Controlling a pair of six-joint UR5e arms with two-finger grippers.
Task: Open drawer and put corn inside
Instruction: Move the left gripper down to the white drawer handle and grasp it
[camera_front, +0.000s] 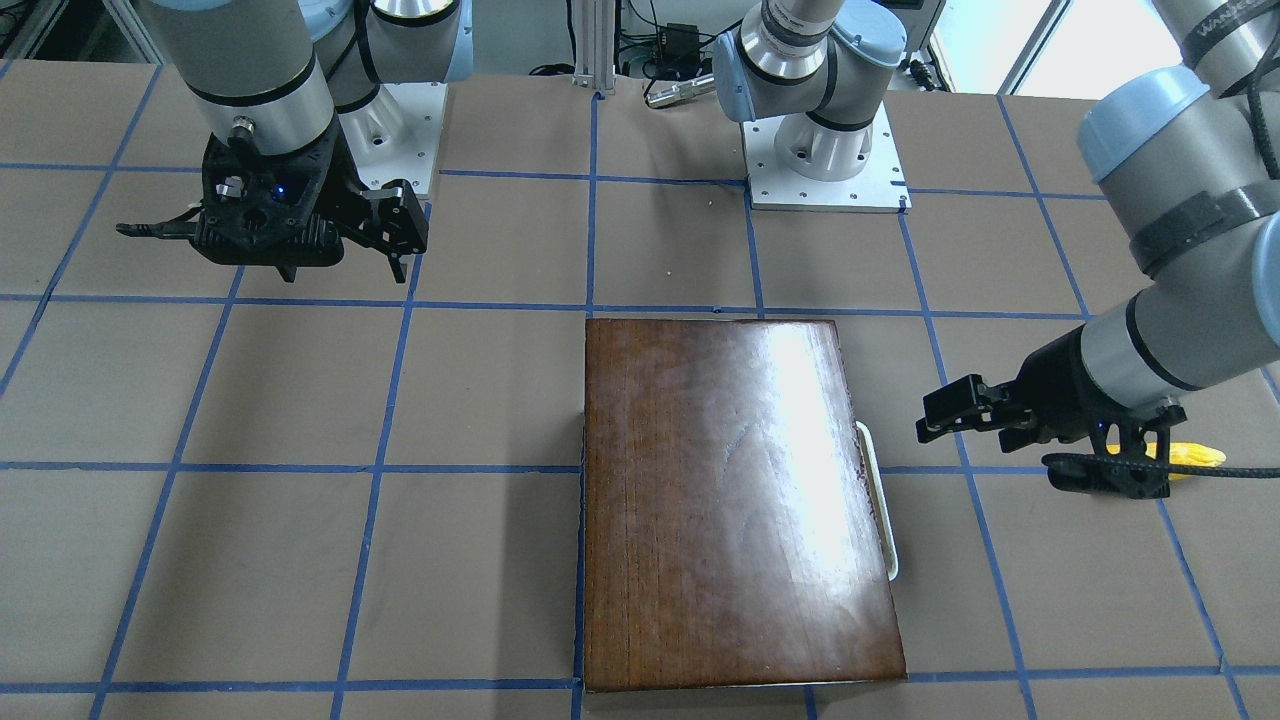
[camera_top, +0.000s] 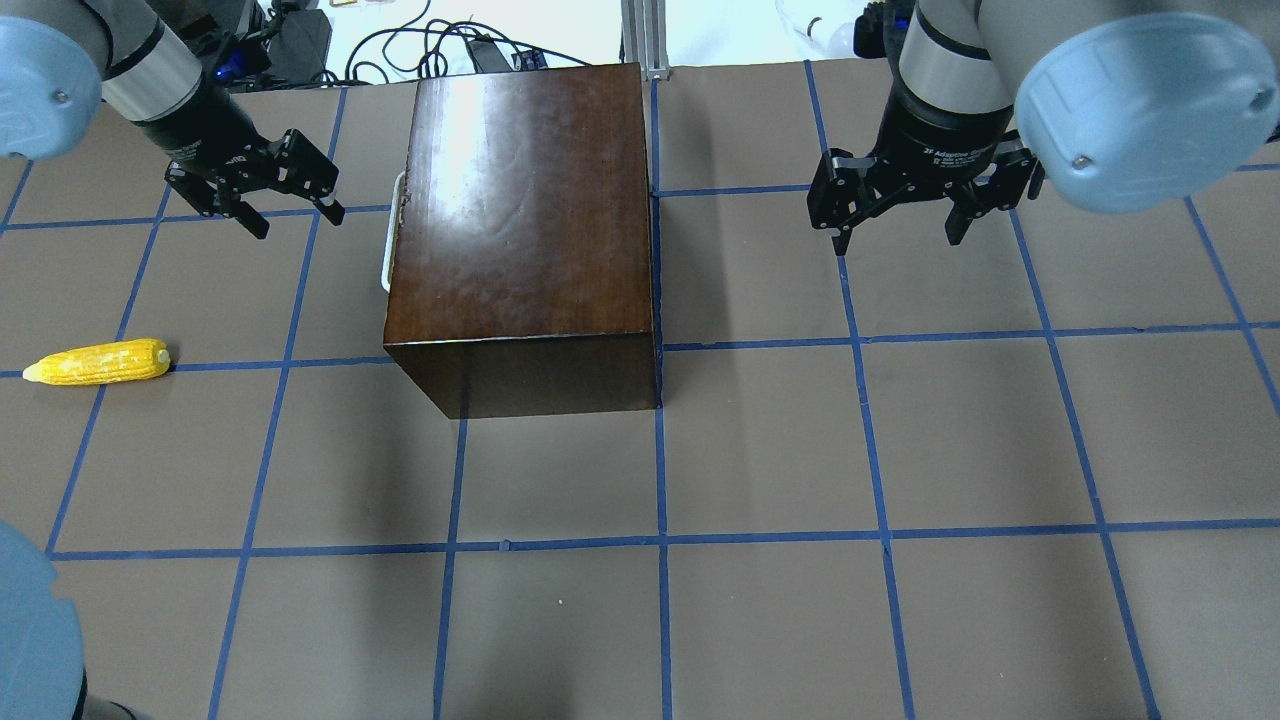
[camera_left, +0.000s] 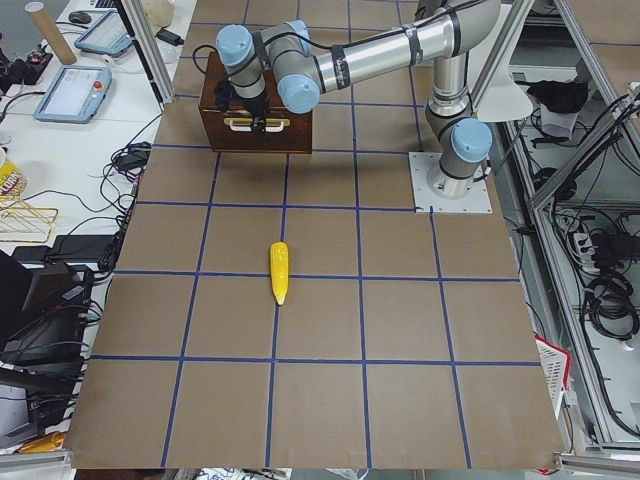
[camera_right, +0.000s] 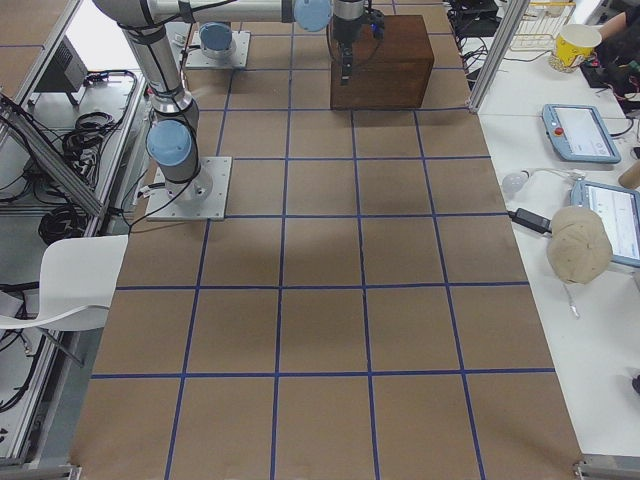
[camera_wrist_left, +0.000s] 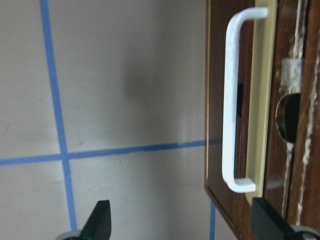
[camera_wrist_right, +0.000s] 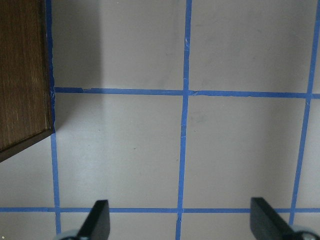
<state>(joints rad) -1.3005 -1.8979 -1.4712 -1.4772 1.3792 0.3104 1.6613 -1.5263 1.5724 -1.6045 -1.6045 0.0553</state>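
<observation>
The glossy dark-brown box (camera_top: 520, 200) stands mid-table with its drawer shut. The drawer's white loop handle (camera_top: 388, 230) faces my left side and also shows in the left wrist view (camera_wrist_left: 230, 100). The yellow corn (camera_top: 100, 362) lies on the table to the left of the box, well apart from it; it also shows in the front view (camera_front: 1195, 455). My left gripper (camera_top: 297, 215) is open and empty, a short way from the handle without touching it. My right gripper (camera_top: 897, 238) is open and empty, above the table on the box's other side.
The brown table top (camera_top: 760, 450) carries a blue tape grid. The arm bases (camera_front: 825, 170) are bolted at the robot's edge. Cables and gear (camera_top: 300, 40) lie past the far edge, behind the box.
</observation>
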